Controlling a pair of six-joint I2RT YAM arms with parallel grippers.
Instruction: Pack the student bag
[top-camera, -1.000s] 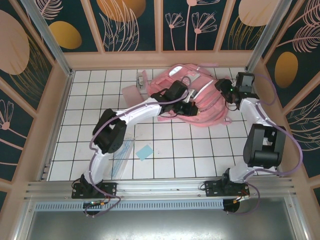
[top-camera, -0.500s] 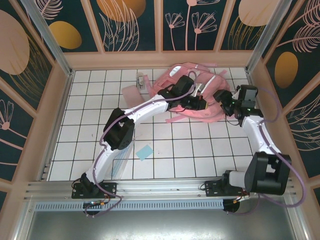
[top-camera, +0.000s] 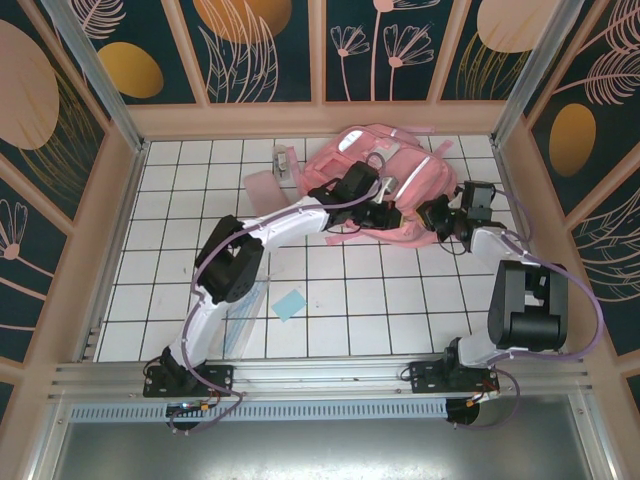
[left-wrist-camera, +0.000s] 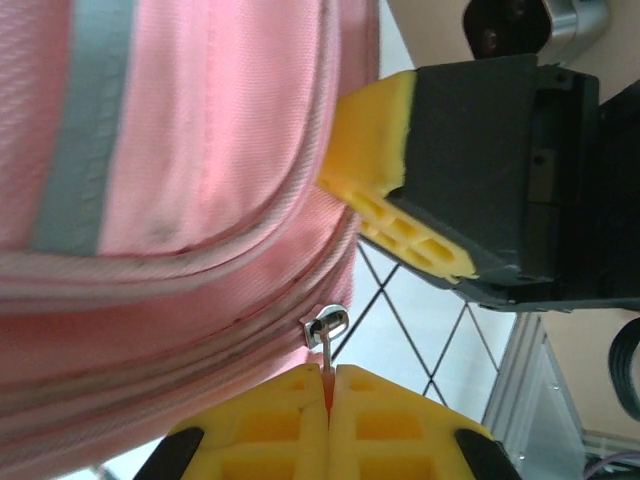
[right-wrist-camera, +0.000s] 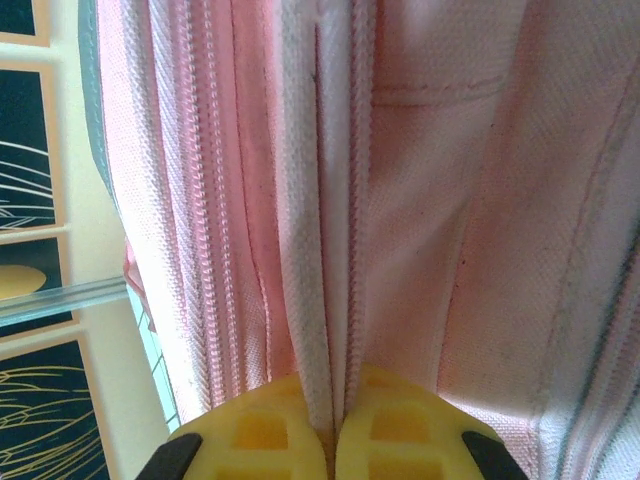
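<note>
The student bag (top-camera: 400, 168) is a large pink backpack lying at the back of the tiled table. My left gripper (top-camera: 386, 212) is at its near edge, shut on the thin zipper pull (left-wrist-camera: 327, 350) that hangs from a silver slider (left-wrist-camera: 324, 325) on the bag (left-wrist-camera: 180, 150). My right gripper (top-camera: 434, 215) is pressed against the bag's right side. In the right wrist view it (right-wrist-camera: 333, 430) is shut on a pale piped seam (right-wrist-camera: 310, 300) of the pink fabric. One of its yellow fingers (left-wrist-camera: 375, 140) shows close by in the left wrist view.
A small flat pink case (top-camera: 265, 186) and a small pale item (top-camera: 283, 160) lie left of the bag. A blue square of paper (top-camera: 290, 303) and a clear flat sheet (top-camera: 243, 312) lie near the left arm. Wooden walls (top-camera: 130, 150) enclose the table.
My right gripper has come in against the bag's right side and shut on its seam. My left gripper has kept its hold on the zipper pull, shifting a little with the bag.
</note>
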